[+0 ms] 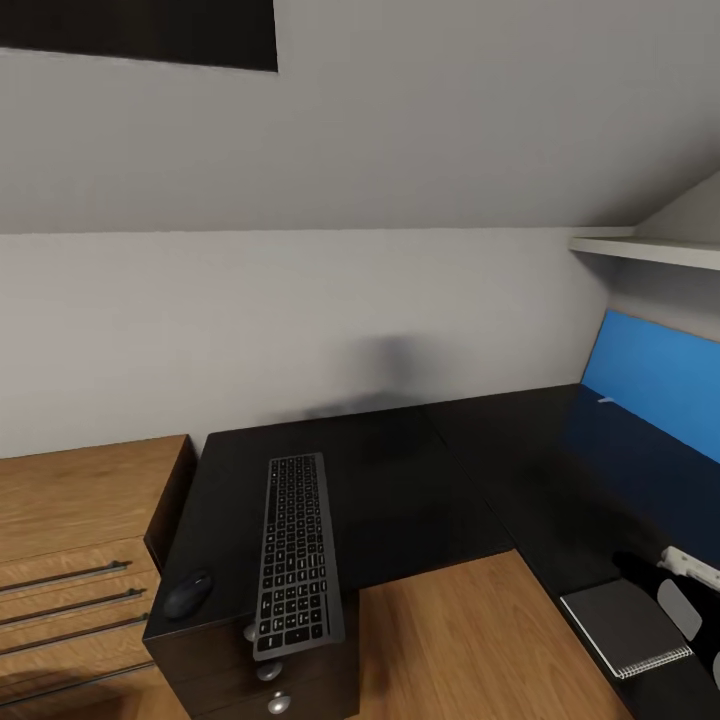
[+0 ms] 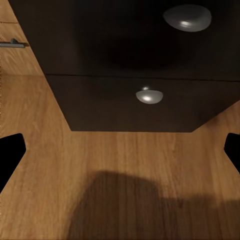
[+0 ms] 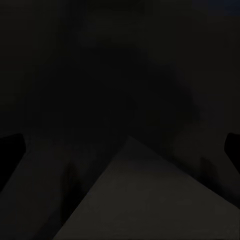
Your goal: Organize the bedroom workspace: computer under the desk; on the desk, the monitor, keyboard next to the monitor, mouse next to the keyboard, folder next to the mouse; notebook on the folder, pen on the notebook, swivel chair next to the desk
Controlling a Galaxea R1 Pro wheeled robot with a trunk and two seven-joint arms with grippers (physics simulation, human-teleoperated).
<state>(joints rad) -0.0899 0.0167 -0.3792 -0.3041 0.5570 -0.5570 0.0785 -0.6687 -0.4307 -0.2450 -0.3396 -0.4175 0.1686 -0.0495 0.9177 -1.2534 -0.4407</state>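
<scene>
1. The worktop (image 1: 440,470), black and L-shaped with a blue back panel (image 1: 655,375) along its right-hand run, spread across the head view beneath a pale wall and a sloping ceiling.
2. A light wooden cabinet (image 1: 80,500) with long bar handles stood against the worktop's left end, and a wooden floor (image 1: 470,640) showed in the angle of the L.
3. The black drawer unit (image 2: 140,75) appeared close up in the left wrist view, with two rounded silver knobs on its fronts and the floor below it; the head view caught only its top edge and knobs under the keyboard.
4. The keyboard (image 1: 295,550) lay lengthwise on the left part of the worktop, its near end jutting over the front edge.
5. The notebook (image 1: 625,628) lay flat on the right-hand run, near the front edge; in the right wrist view one grey corner of it pointed up out of near-darkness.
6. The mouse (image 1: 187,594) sat on the worktop's left front corner, just beside the keyboard and apart from it.
7. The right hand (image 1: 690,605) hovered just beside the notebook, with pale pads visible, and its finger tips sat wide apart at the right wrist view's edges.
8. The left hand (image 2: 120,150) likewise showed dark finger tips well apart, nothing between them.
</scene>
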